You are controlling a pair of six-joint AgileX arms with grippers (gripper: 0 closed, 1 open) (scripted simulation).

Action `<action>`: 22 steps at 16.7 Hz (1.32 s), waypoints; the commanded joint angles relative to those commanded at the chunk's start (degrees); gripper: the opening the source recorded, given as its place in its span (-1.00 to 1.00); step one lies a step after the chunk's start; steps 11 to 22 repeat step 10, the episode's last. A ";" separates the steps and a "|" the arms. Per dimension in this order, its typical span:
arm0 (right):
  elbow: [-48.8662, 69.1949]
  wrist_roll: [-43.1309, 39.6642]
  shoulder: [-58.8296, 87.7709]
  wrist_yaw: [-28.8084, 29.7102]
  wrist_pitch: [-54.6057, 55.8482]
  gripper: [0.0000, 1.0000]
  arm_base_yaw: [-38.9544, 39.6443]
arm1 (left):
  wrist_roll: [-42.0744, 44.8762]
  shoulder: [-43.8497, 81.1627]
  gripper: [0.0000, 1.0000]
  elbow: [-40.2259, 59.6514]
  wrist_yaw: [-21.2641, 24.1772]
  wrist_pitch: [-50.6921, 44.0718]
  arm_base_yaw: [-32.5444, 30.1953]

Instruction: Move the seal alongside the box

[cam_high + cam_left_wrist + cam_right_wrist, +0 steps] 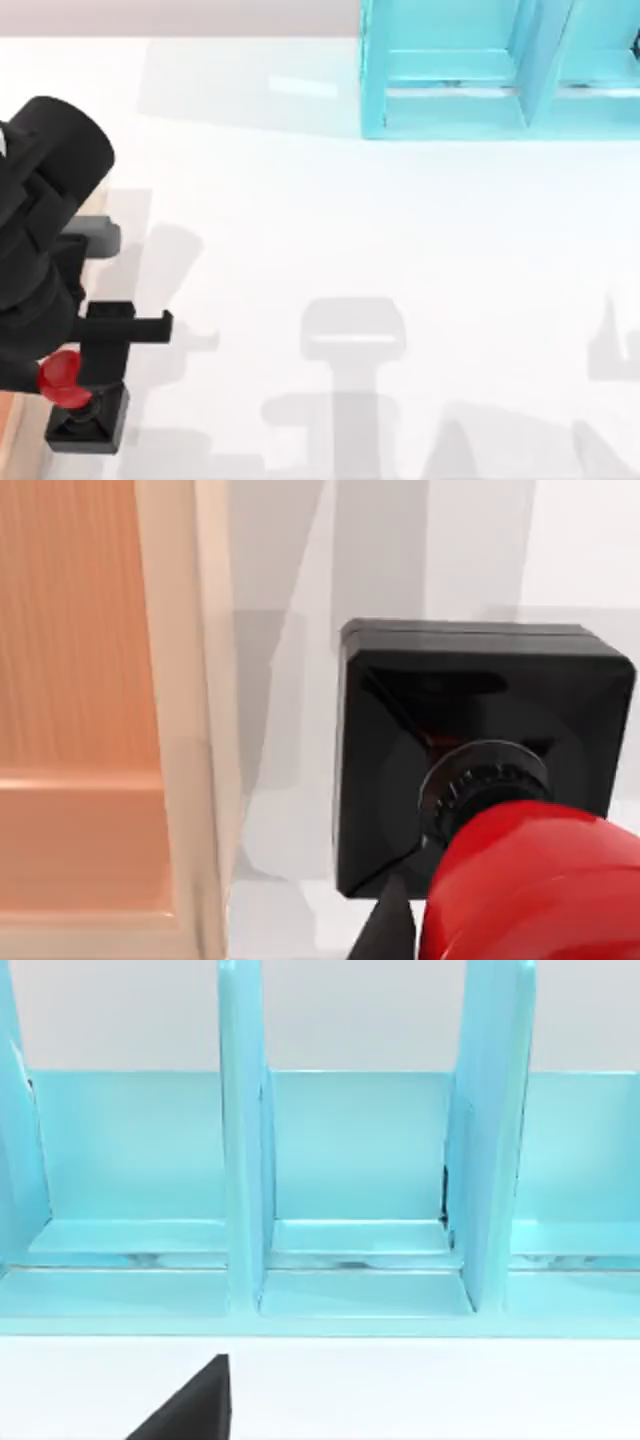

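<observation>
The work surface is a plain white table (400, 230) with a light blue shelf unit (500, 70) standing at its far edge, toward the right.

**Top view.** The left arm is over the table's left edge, low in the picture. Its left gripper (80, 385) sits at the seal (85, 405) — the red knob shows beside the black wrist body, and the square black base lies just below it on the table. A sliver of the box (15, 430) shows at the left border, just beside the seal's base. Whether the fingers are pinched on the knob or parted cannot be told from here.

**Left wrist view.** The seal (480, 770) stands upright on the white surface, with the red knob close under the camera. The box (180, 730) runs parallel to the base, its tan rim near but apart from it — a strip of table shows between them. One dark fingertip edges in beside the knob; the grip state remains unclear.

**Right wrist view.** The parked right arm faces the shelf unit (350, 1160) and its compartments. A dark corner at the lower edge is probably one finger.

**Procedure note.** Placement appears essentially complete. Keep the base flat, release without dragging the knob sideways, then lift straight up so the seal is not tipped against the rim.
</observation>
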 joint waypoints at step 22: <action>0.00 0.00 0.00 0.00 0.00 1.00 0.00 | 0.00 0.00 1.00 0.00 0.00 0.00 0.00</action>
